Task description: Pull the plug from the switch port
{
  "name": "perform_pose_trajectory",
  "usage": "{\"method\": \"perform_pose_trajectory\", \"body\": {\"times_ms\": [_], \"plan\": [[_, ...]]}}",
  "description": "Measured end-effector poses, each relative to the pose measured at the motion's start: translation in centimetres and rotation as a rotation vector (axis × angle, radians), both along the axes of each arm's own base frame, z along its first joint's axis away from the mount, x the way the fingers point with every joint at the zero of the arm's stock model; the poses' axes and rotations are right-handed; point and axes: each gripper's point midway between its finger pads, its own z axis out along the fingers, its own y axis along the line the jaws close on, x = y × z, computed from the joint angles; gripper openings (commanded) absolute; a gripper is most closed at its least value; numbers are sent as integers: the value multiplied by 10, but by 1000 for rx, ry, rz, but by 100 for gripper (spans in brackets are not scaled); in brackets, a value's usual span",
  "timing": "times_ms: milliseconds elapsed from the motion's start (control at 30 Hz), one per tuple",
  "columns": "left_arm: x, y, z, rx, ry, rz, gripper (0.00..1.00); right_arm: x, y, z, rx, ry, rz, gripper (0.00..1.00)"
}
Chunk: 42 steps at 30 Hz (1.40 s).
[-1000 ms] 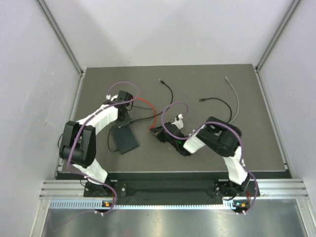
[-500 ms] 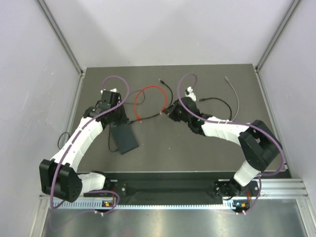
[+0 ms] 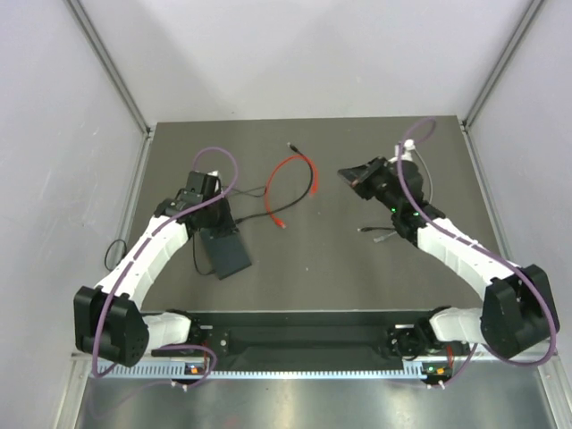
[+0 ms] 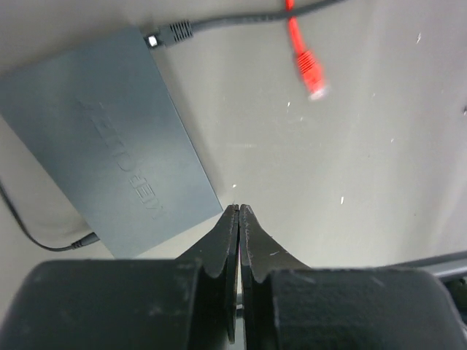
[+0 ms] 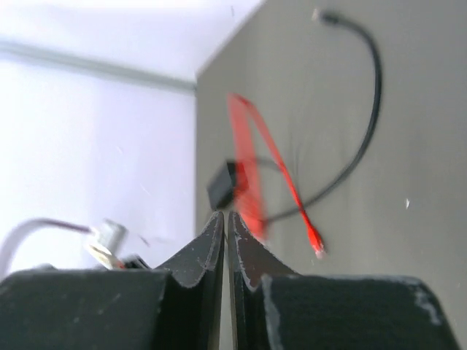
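Top external view: the flat dark grey rectangular switch (image 3: 223,251) lies on the dark matt surface (image 3: 357,277), just beside the left end effector (image 4: 239,211), whose fingers are pressed together on nothing. Over on the other side, the right end effector (image 5: 225,219) is likewise together and empty, well apart from the switch. The red cable's plug (image 4: 310,73) lies free of the switch; a grey plug (image 4: 175,33) sits at its corner. Judgement: extraction looks done. Lift both arms high, clear of the red loop, without nudging the switch.

Faint "NETGEAR" txt on switch (image 4: 109,146) top
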Motion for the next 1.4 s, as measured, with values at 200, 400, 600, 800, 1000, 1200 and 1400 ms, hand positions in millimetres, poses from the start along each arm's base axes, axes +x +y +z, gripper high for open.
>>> {"method": "perform_pose_trajectory", "body": {"times_ms": [200,400,600,800,1000,1200,1400], "plan": [[-16,-3,-14,-25,56,-18,4,26,-52,-10,136,29,-147,0],[-20,-3,5,-50,-5,-17,4,51,-47,-48,135,111,-162,8],[-30,-2,14,-59,-17,-21,4,101,5,-43,-168,61,63,33],[-40,-10,18,-121,-10,-35,4,118,33,-91,-506,48,240,45],[-44,-17,22,-173,-1,-43,4,116,24,-169,-798,122,342,41],[-45,-18,25,-184,-8,-39,4,126,19,-190,-1002,98,367,34],[-50,-20,21,-200,9,-37,4,134,28,-194,-1069,63,378,32]]}}
